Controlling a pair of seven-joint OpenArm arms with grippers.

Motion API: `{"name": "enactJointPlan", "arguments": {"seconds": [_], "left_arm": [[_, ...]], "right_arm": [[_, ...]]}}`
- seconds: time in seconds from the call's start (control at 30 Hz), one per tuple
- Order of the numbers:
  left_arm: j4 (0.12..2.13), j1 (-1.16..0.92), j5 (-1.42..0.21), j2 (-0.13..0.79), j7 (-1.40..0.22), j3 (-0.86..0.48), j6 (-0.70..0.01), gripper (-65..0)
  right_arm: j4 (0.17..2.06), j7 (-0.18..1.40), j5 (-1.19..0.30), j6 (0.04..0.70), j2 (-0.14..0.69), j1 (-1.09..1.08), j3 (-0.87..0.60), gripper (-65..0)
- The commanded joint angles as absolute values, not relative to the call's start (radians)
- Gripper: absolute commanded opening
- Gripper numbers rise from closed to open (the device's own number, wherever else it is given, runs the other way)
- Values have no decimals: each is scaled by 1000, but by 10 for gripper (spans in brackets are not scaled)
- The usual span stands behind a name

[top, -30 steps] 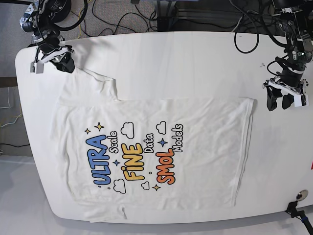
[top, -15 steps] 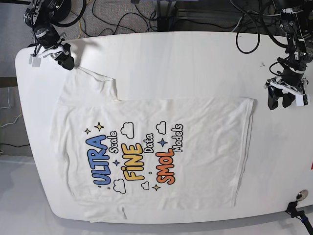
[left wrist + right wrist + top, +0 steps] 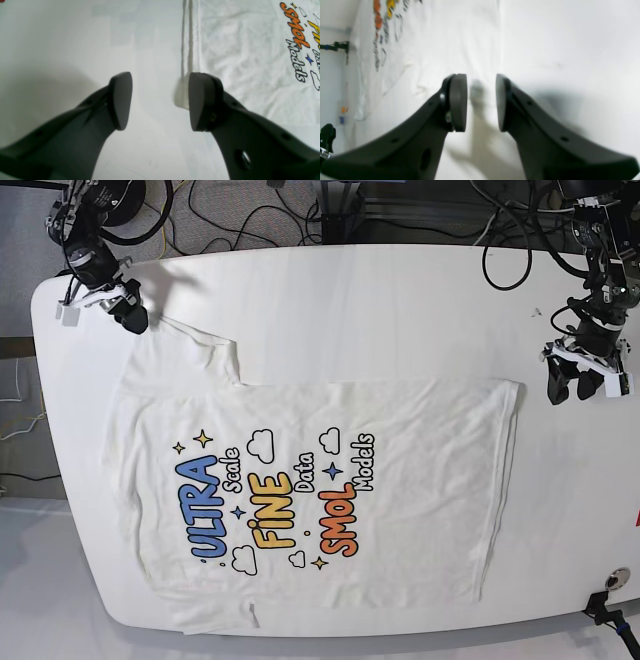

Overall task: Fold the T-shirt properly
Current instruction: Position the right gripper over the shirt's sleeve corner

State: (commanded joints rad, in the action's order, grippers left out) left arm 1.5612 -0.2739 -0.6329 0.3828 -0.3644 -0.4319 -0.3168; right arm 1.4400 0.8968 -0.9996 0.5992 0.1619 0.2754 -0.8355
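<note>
Base: whole T-shirt point(image 3: 320, 500) flat | left wrist: hem, "SMOL Models", parts of "FINE" and "Data"

White T-shirt point(image 3: 400, 470) – spread flat, print up (colourful lettering), one sleeve bunched

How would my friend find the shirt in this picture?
Look at the big white table between two robot arms. The T-shirt lies spread flat across it. Only it carries colourful words, ULTRA in blue, FINE in yellow and SMOL in orange.

Base view looks straight down; both wrist views (low, oblique) share the T-shirt point(image 3: 320, 500).
</note>
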Motion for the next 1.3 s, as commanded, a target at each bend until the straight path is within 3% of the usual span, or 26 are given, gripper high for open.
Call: {"name": "enactJointPlan", "arguments": {"seconds": [0.17,1.2,1.3], "left_arm": [[1561,-262,-631,383,-364,-432,-317,-313],[1563,-260,-631,404,-364,-430,-317,-313],[1563,-260,-631,404,-364,-430,-317,-311]], "right_arm": [[1440,898,-1001,558,142,269,-800,-463],[1379,898,-1000,558,197,312,-829,-455],[1379,898,-1003,558,188,312,-828,-382]]}}
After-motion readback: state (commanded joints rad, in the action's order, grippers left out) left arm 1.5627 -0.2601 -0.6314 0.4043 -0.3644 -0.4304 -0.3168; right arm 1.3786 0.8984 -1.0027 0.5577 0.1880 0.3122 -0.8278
